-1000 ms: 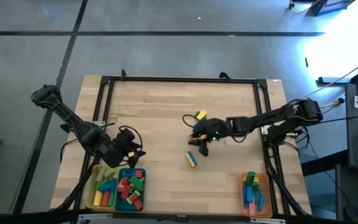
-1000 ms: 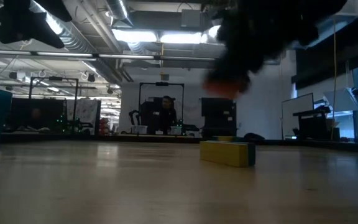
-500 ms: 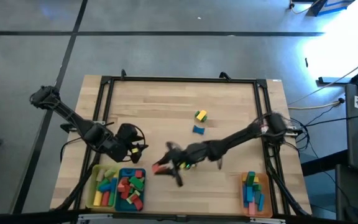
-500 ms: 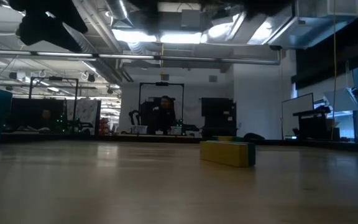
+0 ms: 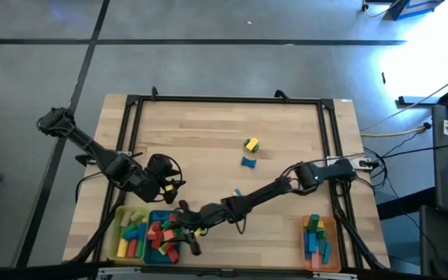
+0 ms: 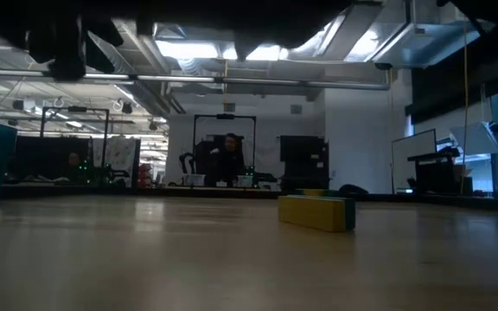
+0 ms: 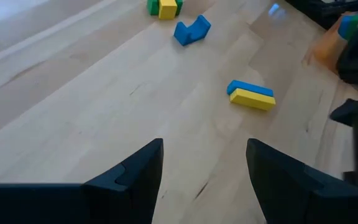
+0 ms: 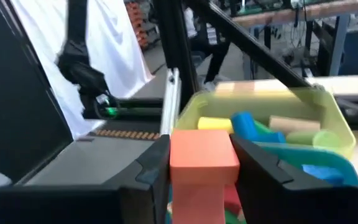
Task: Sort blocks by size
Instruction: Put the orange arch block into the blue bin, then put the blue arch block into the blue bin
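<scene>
Risk first: right tool [image 5: 183, 233] hangs over the teal tray [image 5: 150, 247] with a red block [image 8: 202, 163] pinched between its fingers [image 8: 151, 168], and the tray already looks heaped, so my guess is a release from this height could bounce the block off the pile, over the rim or into the yellow tray [image 5: 117, 247] just beside it. Going left to right: left arm waits near the bench's [image 5: 208, 140] left edge, just behind the two trays, left tool [image 7: 201, 177] part open and holding nothing; close enough to the drop zone that a clash is possible if either arm swings. Right arm is stretched long and low across the bench from the right side, close to full reach, so placement may be sloppy. Loose blocks still out: blue-and-yellow bar [image 7: 251, 95], blue arch [image 7: 191, 30], yellow-green cube [image 7: 164, 7] mid-bench. Orange tray [image 5: 319, 239] sits front right with more blocks.
</scene>
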### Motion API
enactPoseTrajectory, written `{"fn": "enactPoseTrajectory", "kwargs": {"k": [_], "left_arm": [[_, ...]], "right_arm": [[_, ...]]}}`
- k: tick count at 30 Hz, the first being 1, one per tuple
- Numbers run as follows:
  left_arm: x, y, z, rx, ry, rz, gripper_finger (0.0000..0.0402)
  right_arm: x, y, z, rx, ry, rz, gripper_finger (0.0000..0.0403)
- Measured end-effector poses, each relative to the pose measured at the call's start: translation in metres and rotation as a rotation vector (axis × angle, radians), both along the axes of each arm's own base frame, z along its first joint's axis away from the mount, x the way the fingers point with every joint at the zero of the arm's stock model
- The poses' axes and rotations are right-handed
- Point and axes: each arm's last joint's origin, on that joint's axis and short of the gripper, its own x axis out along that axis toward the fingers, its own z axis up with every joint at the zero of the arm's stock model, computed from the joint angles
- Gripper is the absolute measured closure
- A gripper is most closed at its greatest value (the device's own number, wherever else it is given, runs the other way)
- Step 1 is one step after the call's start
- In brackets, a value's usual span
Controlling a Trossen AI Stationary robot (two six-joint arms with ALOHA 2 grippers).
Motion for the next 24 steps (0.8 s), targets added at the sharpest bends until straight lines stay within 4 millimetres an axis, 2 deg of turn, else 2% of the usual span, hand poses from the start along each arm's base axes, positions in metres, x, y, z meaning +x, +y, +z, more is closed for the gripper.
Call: {"fn": "enactPoseTrajectory", "kwargs": {"k": [3,10,14,19,24], "left_arm": [[0.000,-0.001,0.000,-0.003,-0.001,-0.004,0.0192],[0.000,-0.001,0.000,-0.003,0.000,-0.006,0.0192],[0.000,-0.001,0.000,-0.005,0.000,-0.006,0.0192],[0.000,-0.001,0.000,-0.006,0.000,-0.006,0.0192],[0.000,-0.001,0.000,0.005,0.005,-0.014,0.0192]], "right_arm": [[0.004,-0.001,-0.008,-0.006,0.017,-0.002,0.0251],[0.006,-0.005,-0.011,-0.008,0.037,-0.004,0.0165],[0.006,-0.005,-0.010,-0.007,0.037,-0.004,0.0133],[0.002,-0.012,0.009,-0.091,0.099,0.057,0.0120],[-0.018,-0.026,0.037,-0.276,0.327,0.100,0.0123]]}}
